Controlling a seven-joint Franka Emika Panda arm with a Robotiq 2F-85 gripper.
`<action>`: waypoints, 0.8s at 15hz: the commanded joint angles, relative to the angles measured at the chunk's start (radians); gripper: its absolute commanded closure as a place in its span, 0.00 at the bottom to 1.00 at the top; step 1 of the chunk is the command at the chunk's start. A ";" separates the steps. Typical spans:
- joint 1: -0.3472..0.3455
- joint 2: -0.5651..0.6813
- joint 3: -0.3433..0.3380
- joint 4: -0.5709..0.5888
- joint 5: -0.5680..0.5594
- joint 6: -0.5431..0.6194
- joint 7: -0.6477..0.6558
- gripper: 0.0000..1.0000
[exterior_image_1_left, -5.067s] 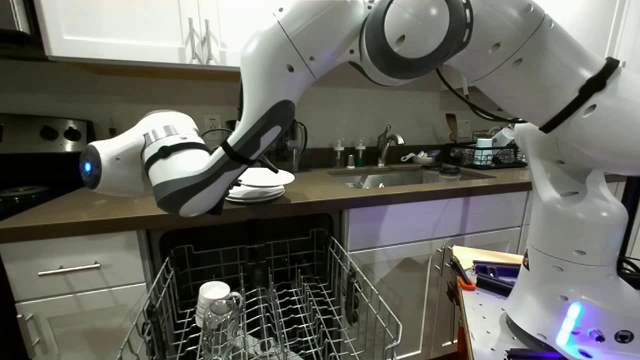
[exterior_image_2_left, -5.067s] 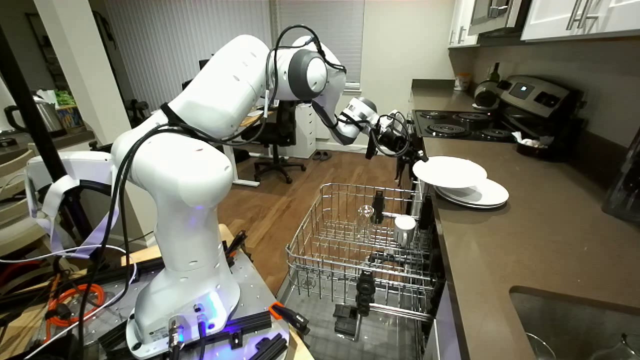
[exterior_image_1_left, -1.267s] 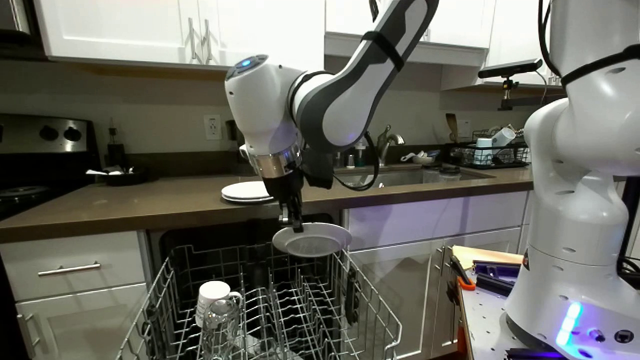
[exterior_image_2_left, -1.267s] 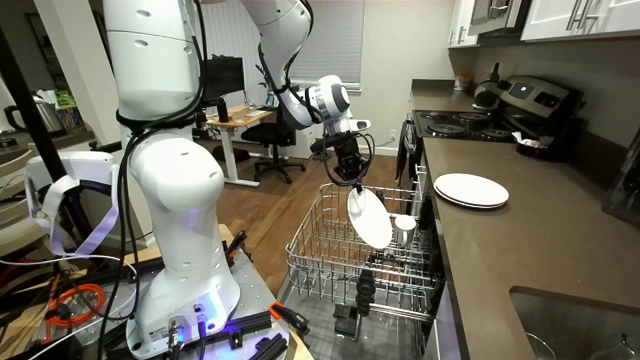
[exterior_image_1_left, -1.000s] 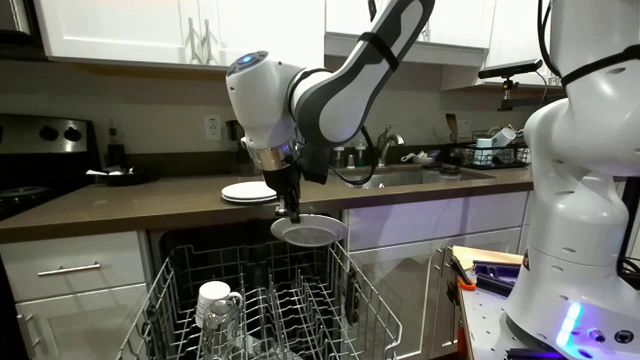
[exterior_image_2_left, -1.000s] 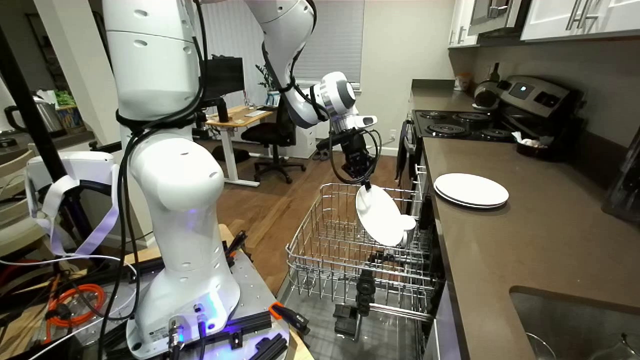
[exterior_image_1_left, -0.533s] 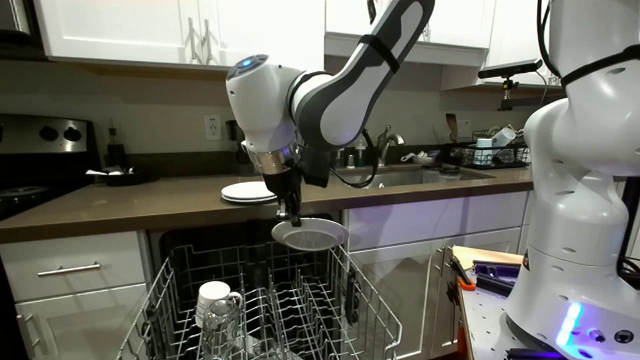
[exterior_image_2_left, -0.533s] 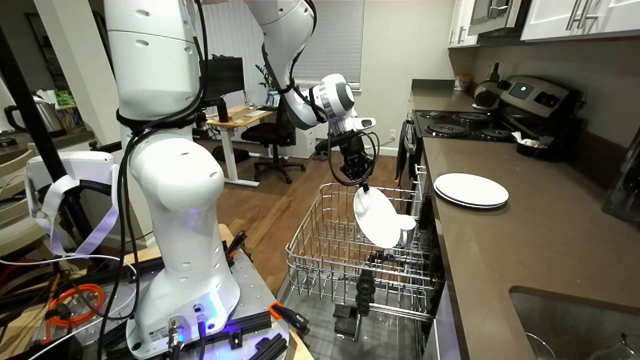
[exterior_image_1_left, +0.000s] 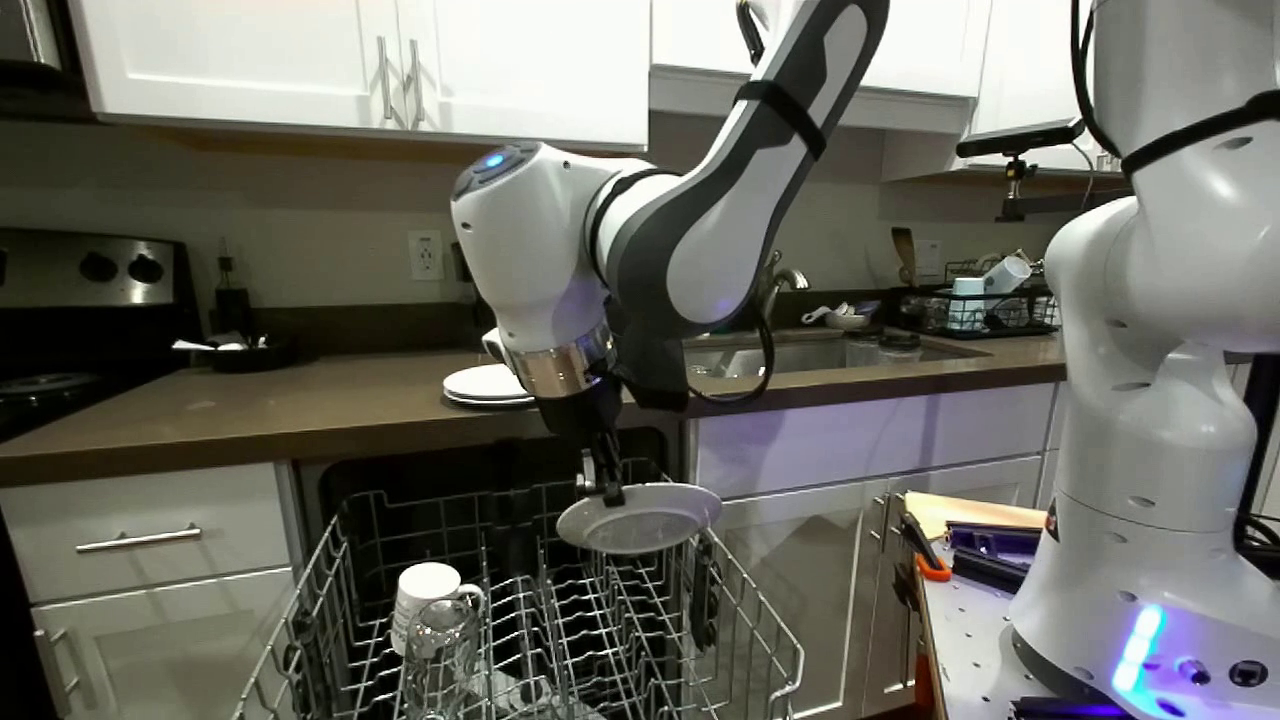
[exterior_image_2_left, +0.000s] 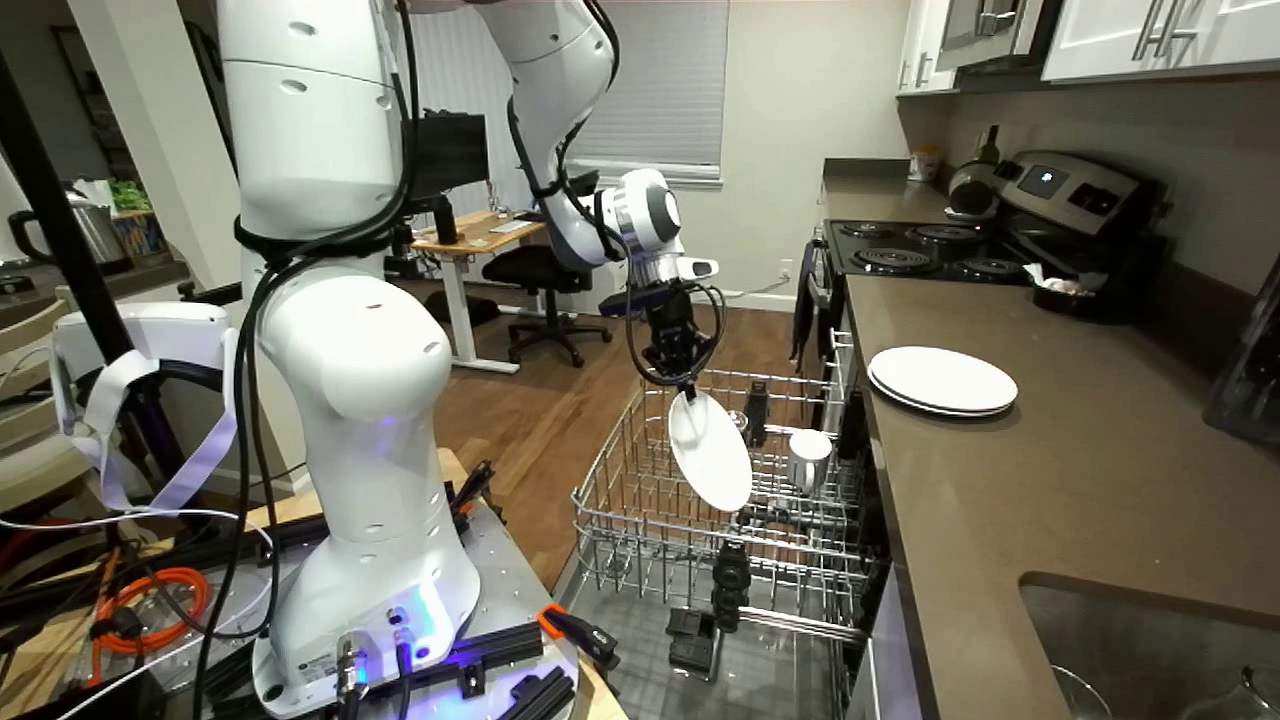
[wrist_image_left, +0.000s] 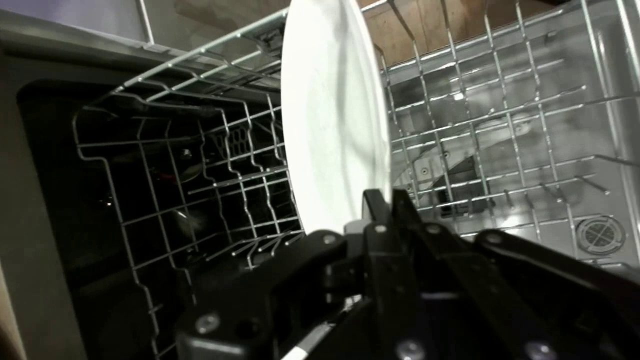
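My gripper (exterior_image_1_left: 612, 496) is shut on the rim of a white plate (exterior_image_1_left: 645, 522), which hangs tilted from the fingertips. In the wrist view the gripper (wrist_image_left: 389, 198) pinches the plate (wrist_image_left: 332, 115) edge-on, one finger on each face. Below lies the pulled-out wire dishwasher rack (wrist_image_left: 172, 65); whether the plate touches its wires cannot be told. Inside the rack stand a white mug (exterior_image_1_left: 422, 592) and a clear glass (exterior_image_1_left: 440, 650). An exterior view shows the plate (exterior_image_2_left: 712, 455) over the rack, hiding part of the glass behind it.
A short stack of white plates (exterior_image_2_left: 940, 378) rests on the brown counter (exterior_image_2_left: 1050, 480). The rack's side wall (exterior_image_1_left: 752, 593) rises on the left. A stove (exterior_image_2_left: 930, 250) adjoins the counter, and a sink (exterior_image_1_left: 720, 360) with a faucet is set into it.
From above the counter stack, the held plate has come over the rack and tilted downward. During the last half second it has sunk lower and shifted away from the mug. The grip stays shut.
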 joint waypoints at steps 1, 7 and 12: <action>0.003 -0.030 0.022 -0.048 0.097 0.039 -0.143 0.94; 0.001 -0.031 0.049 -0.066 0.285 0.057 -0.333 0.94; -0.005 -0.025 0.059 -0.052 0.425 0.047 -0.452 0.94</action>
